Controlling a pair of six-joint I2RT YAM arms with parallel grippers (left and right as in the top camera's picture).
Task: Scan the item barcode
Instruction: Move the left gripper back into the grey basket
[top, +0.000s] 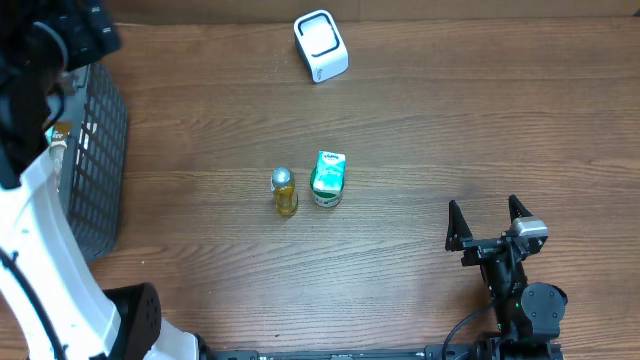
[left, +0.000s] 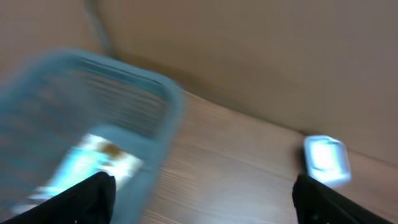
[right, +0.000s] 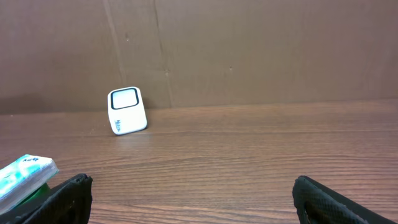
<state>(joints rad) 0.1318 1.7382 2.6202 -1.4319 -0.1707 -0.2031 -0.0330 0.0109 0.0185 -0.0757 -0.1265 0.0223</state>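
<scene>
While the left gripper (left: 202, 199) hung over the basket (top: 100, 150) with fingers spread and empty, a light-blue packet (left: 93, 163) lay inside it. The right gripper (top: 487, 222), fingers also spread, stood well apart from the green carton (top: 328, 178), the yellow bottle (top: 284, 190) and the white scanner (top: 320, 46).

Nothing can be read with certainty. The green-and-white carton (top: 328, 178) carries small blue lettering on its top, too small to make out in either view. The white scanner (right: 127, 111) bears a dark mark under its window, possibly a logo. Print on the packet (left: 93, 163) in the basket (left: 169, 115) is blurred.
</scene>
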